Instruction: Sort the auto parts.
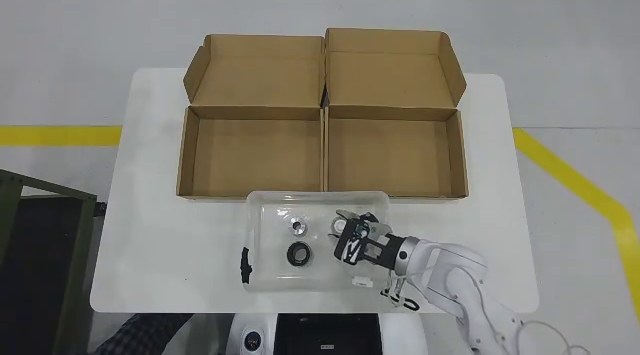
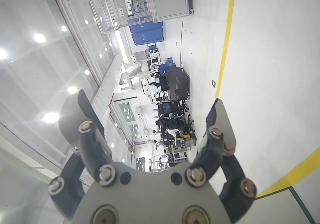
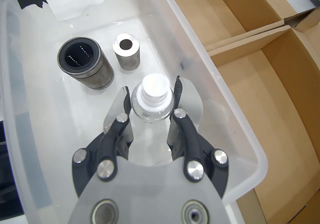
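on the white worktop (image 1: 150,255), lower centre, our right pincer (image 3: 151,90) was closing on the white-capped part (image 3: 154,83); we judged a straight lift best.

Bin (image 1: 265,217) before left box (image 1: 250,160), right box (image 1: 395,160), likely touching; bearing (image 3: 85,62) beside sleeve (image 3: 126,51) inside.

white-capped part (image 3: 153,106), base likely hidden by claw (image 3: 152,85)
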You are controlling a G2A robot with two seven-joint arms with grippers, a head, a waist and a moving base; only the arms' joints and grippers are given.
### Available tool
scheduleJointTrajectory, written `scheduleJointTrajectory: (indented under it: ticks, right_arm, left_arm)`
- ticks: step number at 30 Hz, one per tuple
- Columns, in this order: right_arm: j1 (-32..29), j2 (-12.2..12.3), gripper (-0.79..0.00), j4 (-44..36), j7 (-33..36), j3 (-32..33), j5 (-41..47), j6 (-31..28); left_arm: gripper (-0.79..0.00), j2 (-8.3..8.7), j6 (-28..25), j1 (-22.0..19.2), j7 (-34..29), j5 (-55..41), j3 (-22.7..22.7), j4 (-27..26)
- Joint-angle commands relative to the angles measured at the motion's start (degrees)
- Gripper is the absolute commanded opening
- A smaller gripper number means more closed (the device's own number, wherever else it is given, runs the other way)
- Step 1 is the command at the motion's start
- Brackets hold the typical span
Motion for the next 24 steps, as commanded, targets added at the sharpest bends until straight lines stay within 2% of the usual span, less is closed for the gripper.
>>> scheduleJointTrajectory:
  ticks: [1, 4, 11, 24]
  right_arm:
    - [0.04, 0.05, -0.674, -0.09, -0.09, -0.05, 0.05, 0.17]
    - [-0.28, 0.20, -0.785, -0.79, -0.72, -0.06, 0.41, -0.34]
    - [-1.38, 0.68, -0.785, -2.44, -4.99, 1.07, 3.80, -2.99]
    - [-1.40, 1.24, -0.785, -0.12, -15.10, 5.05, 19.04, -6.76]
  left_arm:
    - [0.000, 0.00, 0.00, 0.00, 0.00, 0.00, 0.00, 0.00]
    - [0.000, 0.00, 0.00, 0.00, 0.00, 0.00, 0.00, 0.00]
    - [0.000, 0.00, 0.00, 0.00, 0.00, 0.00, 0.00, 0.00]
    - [0.000, 0.00, 0.00, 0.00, 0.00, 0.00, 0.00, 0.00]
